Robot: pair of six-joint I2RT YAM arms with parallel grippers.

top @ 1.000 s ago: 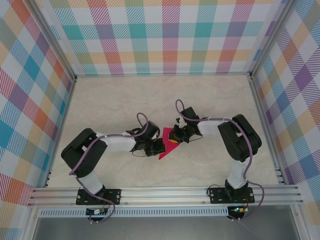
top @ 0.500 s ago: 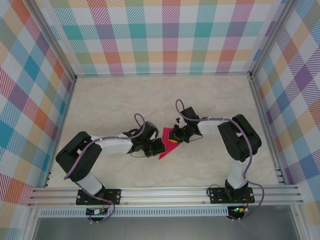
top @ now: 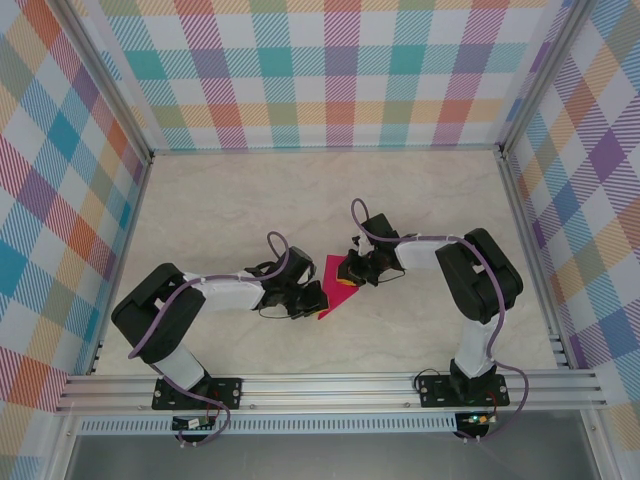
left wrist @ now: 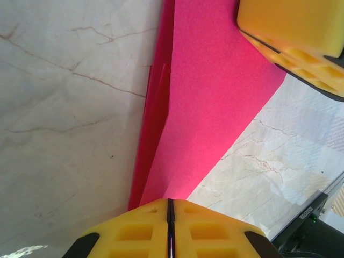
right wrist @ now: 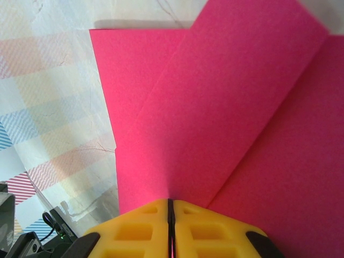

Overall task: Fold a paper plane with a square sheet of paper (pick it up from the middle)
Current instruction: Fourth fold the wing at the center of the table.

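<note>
While left pincer [left wrist: 170, 205] and right pincer [right wrist: 170, 205] sit shut, the folded sheet of paper [left wrist: 209, 97] — plain pink — lies between them.

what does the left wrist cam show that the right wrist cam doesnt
Left wrist: the left gripper, shut, at the narrow end of the pink paper, stacked layers along the paper's left edge, and the right gripper over its far part. Right wrist: a wide diagonal flap and a squared corner of the paper, with the right gripper shut at the near edge. Both: the folded pink paper lying on the marble table.
</note>
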